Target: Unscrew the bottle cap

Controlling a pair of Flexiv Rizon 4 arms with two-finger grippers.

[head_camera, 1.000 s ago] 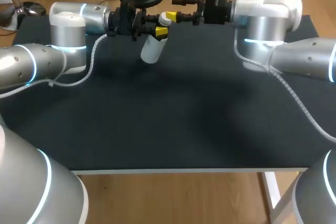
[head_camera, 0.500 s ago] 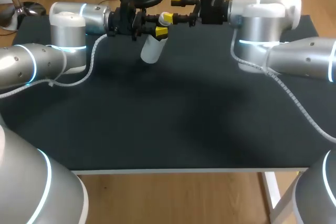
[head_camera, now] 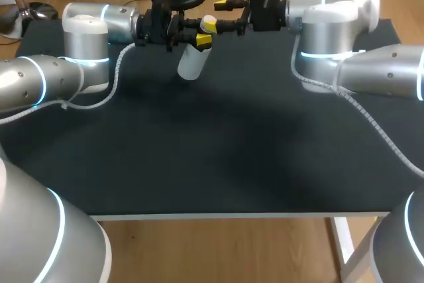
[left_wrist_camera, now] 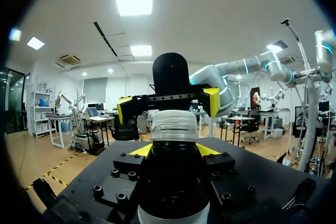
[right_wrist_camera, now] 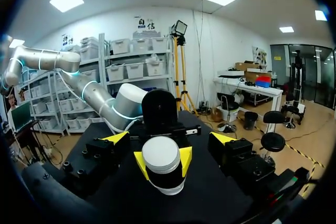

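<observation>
Black table mat [head_camera: 218,164] isn't really part of the action right now. Your bottle [head_camera: 191,63] is over at the far side, tilted, and it looks lifted off the mat, though I can't swear the base is clear.

Your left gripper [left_wrist_camera: 174,150] is clamped on the bottle just below the cap [right_wrist_camera: 160,153], one yellow tip on each side. That makes sense to me: it's the anchor, so the body can't spin when the cap gets twisted. Pointing the cap across at the other arm also gives that arm a straight-on approach.

Your right gripper [right_wrist_camera: 169,138] sits pretty much on the cap's axis. Its fingers are spread wide either side of the cap with clear gaps, so it's gripping nothing. The cap looks to be on the neck.

My guess is you need to close those fingers squarely on the cap before any twisting. Go in off-centre and it'll probably slip.
</observation>
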